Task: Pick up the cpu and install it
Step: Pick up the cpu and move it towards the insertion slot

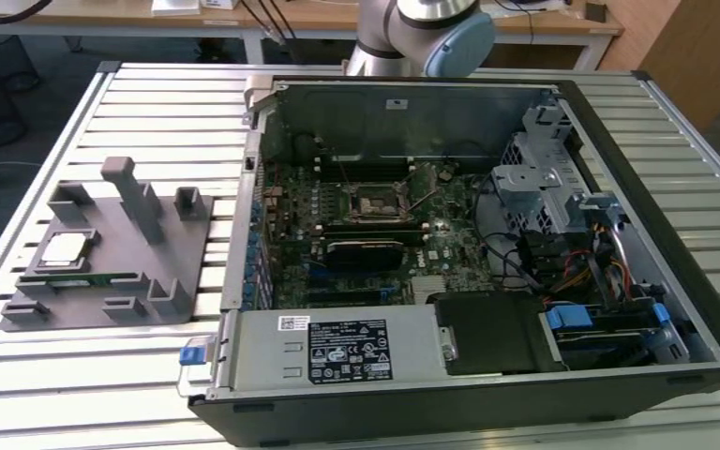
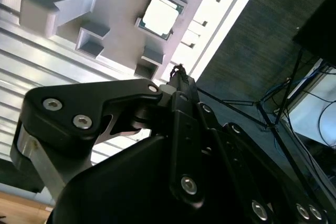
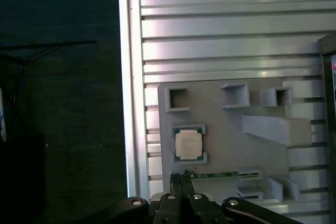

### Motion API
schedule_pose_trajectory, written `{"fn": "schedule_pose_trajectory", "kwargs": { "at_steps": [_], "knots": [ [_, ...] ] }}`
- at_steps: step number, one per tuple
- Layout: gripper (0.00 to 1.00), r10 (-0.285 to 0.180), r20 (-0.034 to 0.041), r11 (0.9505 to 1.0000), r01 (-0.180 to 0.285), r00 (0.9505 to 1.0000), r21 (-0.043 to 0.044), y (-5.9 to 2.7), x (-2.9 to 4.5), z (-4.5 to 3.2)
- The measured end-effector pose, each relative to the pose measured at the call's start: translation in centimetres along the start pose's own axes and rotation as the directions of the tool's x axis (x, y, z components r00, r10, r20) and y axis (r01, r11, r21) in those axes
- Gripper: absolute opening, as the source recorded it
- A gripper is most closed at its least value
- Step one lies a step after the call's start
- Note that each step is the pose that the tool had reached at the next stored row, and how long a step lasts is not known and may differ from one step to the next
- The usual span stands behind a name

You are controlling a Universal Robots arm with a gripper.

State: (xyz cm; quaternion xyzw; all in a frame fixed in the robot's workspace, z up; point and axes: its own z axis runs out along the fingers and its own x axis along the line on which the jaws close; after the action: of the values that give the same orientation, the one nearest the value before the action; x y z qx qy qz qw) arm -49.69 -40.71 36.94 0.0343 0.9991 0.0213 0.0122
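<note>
Silvery-grey metal top with a green rim: the cpu [image 1: 63,248] lies flat in its seat on the grey fixture plate [image 1: 116,258], toward the plate's nine o'clock edge in the exterior view, with nothing touching it. Just beside it at six o'clock we note the green memory stick [image 1: 100,278]. The open computer case [image 1: 660,234] stands at three o'clock of the plate, with the black socket [image 1: 379,202] mid-board. Risks, as we judge them: the stick lies so close that a slightly off descent could catch it instead. Small holders hug two sides of the chip, so a skewed pinch could tip or jam it. A chip set down tilted or turned could damage the socket. The gripper [image 3: 181,178] hangs well above the plate, pointing down, fingers drawn together with nothing between them. In the first wrist view its tip lines up nearer the stick's end than the chip. The arm [image 1: 416,33] rises at the case's twelve o'clock.
</note>
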Motion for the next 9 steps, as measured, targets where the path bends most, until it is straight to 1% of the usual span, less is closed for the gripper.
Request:
{"fn": "schedule_pose_trajectory", "kwargs": {
  "at_steps": [4,5,6,7,8,9],
  "knots": [
    [0.11,0.0,0.0011,1.0,0.0,1.0,0.0016,-0.17,0.02,0.46],
    [0.17,-0.001,0.0017,1.0,0.001,1.0,0.0017,-0.18,0.02,0.64],
    [0.17,-0.003,0.0013,1.0,0.003,1.0,0.0021,-0.19,-0.05,0.8],
    [0.23,-0.005,0.0011,1.0,0.005,1.0,0.0022,-0.19,-0.2,0.98],
    [0.23,-0.008,0.0011,1.0,0.008,1.0,0.0021,-0.15,-0.42,1.21],
    [0.29,-0.009,0.0012,1.0,0.009,1.0,0.0021,-0.09,-0.62,1.41]
  ]
}}
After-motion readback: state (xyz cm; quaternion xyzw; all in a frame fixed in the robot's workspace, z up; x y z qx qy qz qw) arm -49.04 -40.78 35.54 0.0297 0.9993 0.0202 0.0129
